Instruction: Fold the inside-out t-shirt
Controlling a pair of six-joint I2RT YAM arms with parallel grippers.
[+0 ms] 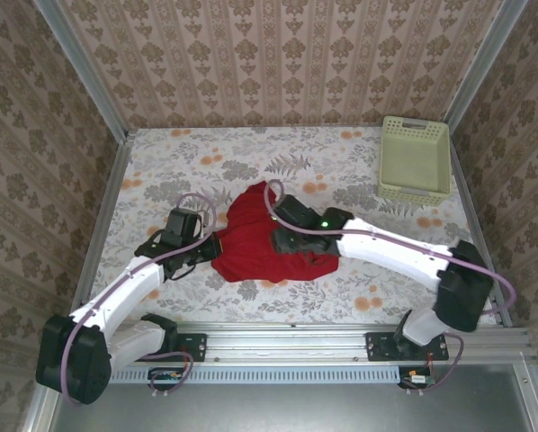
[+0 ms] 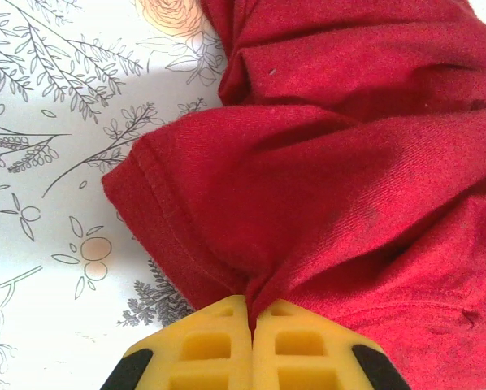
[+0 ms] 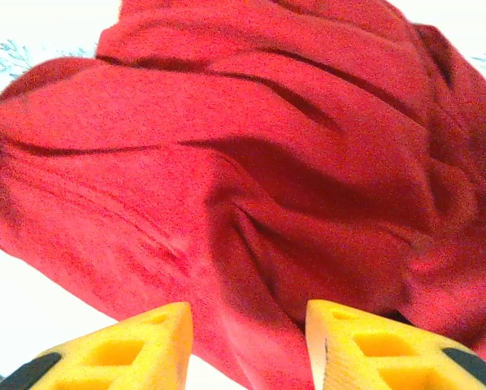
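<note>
One crumpled red t-shirt [image 1: 246, 243], left gripper [image 2: 251, 313] pinching its hem, right gripper [image 3: 247, 325] parted over it.

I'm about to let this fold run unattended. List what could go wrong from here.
1. The t-shirt is bunched in a heap, not spread flat; folding it now would likely lock in wrinkles.
2. The left claw pinches a small gather of cloth near a stitched hem; a pull may slip it free.
3. The right claw stands open at thick folds; closing there could grab several layers.
</note>
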